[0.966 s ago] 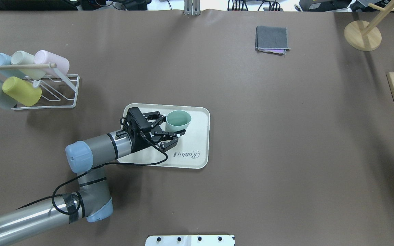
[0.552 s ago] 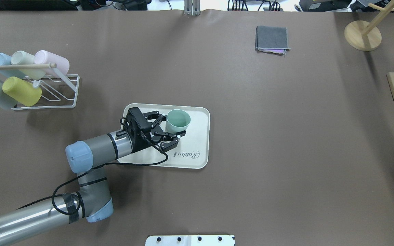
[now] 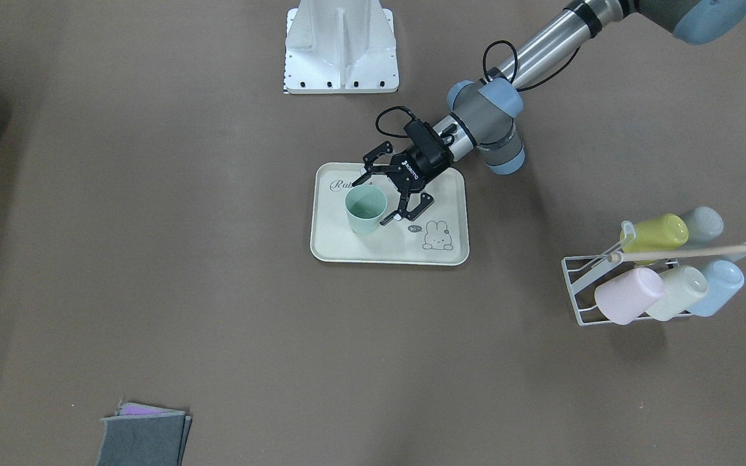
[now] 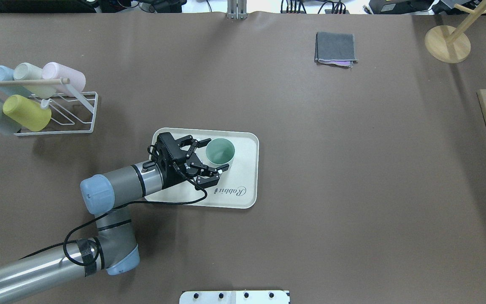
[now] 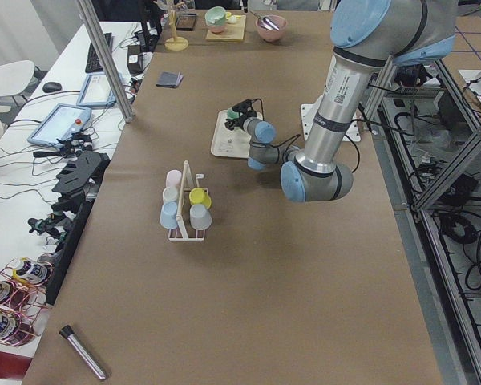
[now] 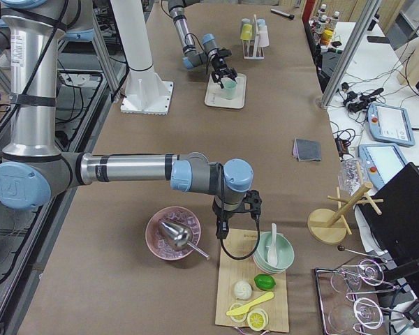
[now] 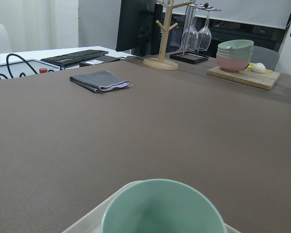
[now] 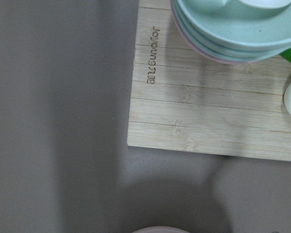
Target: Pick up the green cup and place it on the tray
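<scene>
A: Where's the green cup [image 4: 220, 152]?
B: Upright on the tray [image 4: 247, 185], far half; the tray bears it alone.
A: The left end effector [image 4: 214, 155]?
B: Jaws spread either side of the cup, gripping nothing. The right end effector [image 6: 227, 222]: open, holding nothing.

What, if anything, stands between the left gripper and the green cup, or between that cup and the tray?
Nothing visible. The green cup stands upright on the tray, and the left gripper is open with a finger on either side of it. No other object is on the tray.
</scene>
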`<state>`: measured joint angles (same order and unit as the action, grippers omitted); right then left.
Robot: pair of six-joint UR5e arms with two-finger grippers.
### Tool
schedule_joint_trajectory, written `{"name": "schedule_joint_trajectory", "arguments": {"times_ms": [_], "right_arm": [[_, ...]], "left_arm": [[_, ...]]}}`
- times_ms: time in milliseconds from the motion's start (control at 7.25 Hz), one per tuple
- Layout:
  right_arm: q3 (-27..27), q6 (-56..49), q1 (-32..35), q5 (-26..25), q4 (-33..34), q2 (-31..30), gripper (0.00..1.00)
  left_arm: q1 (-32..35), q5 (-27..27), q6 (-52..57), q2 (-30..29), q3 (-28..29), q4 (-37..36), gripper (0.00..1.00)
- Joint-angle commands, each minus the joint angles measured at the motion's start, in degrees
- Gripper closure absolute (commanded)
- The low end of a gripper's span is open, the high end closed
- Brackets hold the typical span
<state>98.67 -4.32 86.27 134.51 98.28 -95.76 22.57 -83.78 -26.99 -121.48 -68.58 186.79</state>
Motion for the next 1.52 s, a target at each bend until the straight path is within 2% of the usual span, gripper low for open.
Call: {"name": "schedule_joint_trajectory", "arguments": {"times_ms": [0, 138, 276, 552, 690, 828, 966, 1241, 1379], "right_arm": [[-0.1, 0.5, 0.0, -0.9, -0.1, 0.1, 0.0], [-0.2, 0.5, 0.0, -1.4, 0.2, -0.1, 0.0], [-0.2, 0.6, 0.0, -2.1, 0.2, 0.1, 0.0], [-0.2, 0.8, 0.0, -2.1, 0.3, 0.4, 0.0], [-0.2, 0.8, 0.0, -2.1, 0.3, 0.3, 0.0], [-0.1, 0.8, 0.0, -2.1, 0.3, 0.4, 0.0], [-0.1, 0.8, 0.0, -2.1, 0.3, 0.5, 0.0], [-0.1, 0.9, 0.0, -2.1, 0.2, 0.4, 0.0], [-0.1, 0.9, 0.0, -2.1, 0.2, 0.5, 0.0]], "left_arm": [[1.4, -0.2, -0.5, -0.2, -6.3, -4.0, 0.02], [3.1, -0.2, -0.6, -0.1, -13.3, -13.6, 0.02], [6.6, -0.4, -0.1, -0.1, -17.7, -24.9, 0.02], [13.7, -1.0, -0.2, -2.5, -19.3, -48.1, 0.02], [21.2, -7.5, -0.5, -3.4, -19.5, -61.1, 0.02], [30.4, -17.5, -0.2, -3.6, -19.6, -72.7, 0.02], [37.0, -23.7, -0.1, -2.9, -19.4, -76.7, 0.02], [48.6, -33.0, -0.1, 0.0, -18.1, -88.4, 0.02], [52.7, -36.2, -0.2, 2.7, -17.8, -91.6, 0.02]]}}
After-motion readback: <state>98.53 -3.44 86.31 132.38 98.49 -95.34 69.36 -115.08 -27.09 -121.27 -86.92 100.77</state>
